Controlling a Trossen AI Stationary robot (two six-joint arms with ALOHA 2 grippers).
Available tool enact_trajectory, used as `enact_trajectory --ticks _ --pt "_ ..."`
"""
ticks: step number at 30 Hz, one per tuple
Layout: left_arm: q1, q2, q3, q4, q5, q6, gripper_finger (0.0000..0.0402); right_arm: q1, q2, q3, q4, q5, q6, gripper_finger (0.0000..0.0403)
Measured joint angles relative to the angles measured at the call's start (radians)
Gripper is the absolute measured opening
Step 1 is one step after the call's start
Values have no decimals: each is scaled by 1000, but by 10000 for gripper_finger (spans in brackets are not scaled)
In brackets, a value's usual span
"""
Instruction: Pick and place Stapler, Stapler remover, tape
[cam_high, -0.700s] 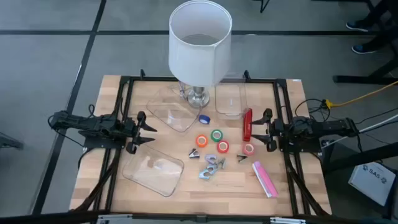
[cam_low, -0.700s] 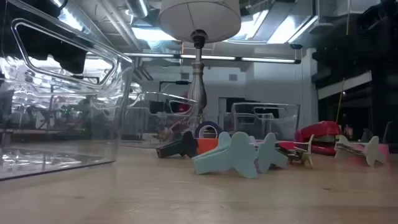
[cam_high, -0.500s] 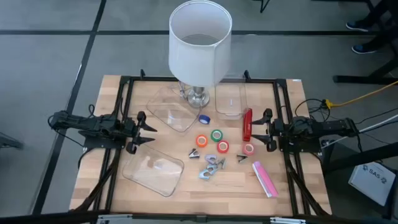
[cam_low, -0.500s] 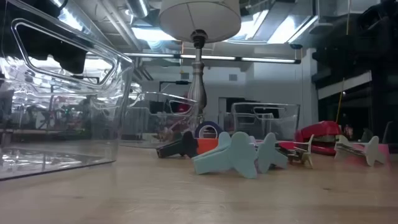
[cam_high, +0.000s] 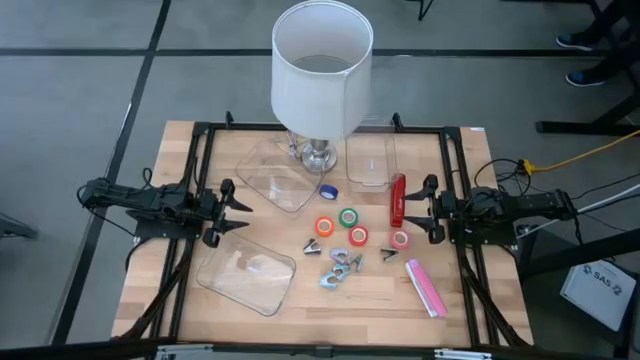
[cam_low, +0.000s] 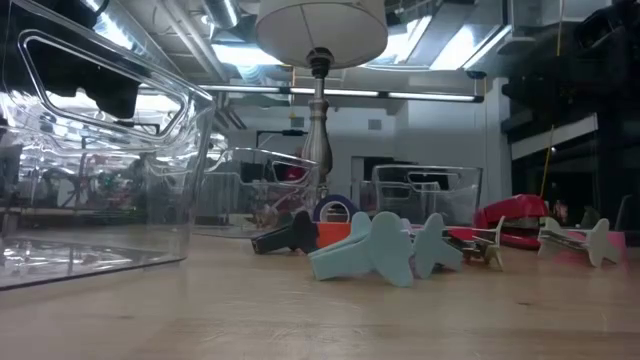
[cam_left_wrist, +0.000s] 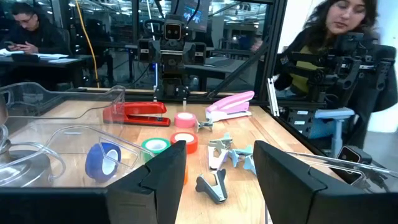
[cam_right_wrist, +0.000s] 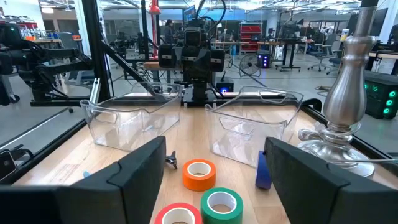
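We see the left gripper at the table's left edge, fingers partly open and empty, beside the clear trays. The right gripper waits at the right edge, likewise partly open and holding nothing, just beside the red stapler. The tape rolls lie mid-table: blue near the lamp, orange, green, and two pinkish ones. Below them we see the staple removers, clustered close together, with a dark one just to their left. A pink stapler lies near the front right. In the left wrist view, people sit beyond the table.
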Motion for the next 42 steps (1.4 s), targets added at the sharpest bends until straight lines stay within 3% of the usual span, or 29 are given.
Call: enact_trajectory --ticks 34,39,42 --pt "0 0 0 0 0 0 185 0 0 0 0 0 9 276" --pt "0 0 0 0 0 0 185 0 0 0 1 2 189 276" --pt "0 0 0 0 0 0 185 0 0 0 0 3 215 276"
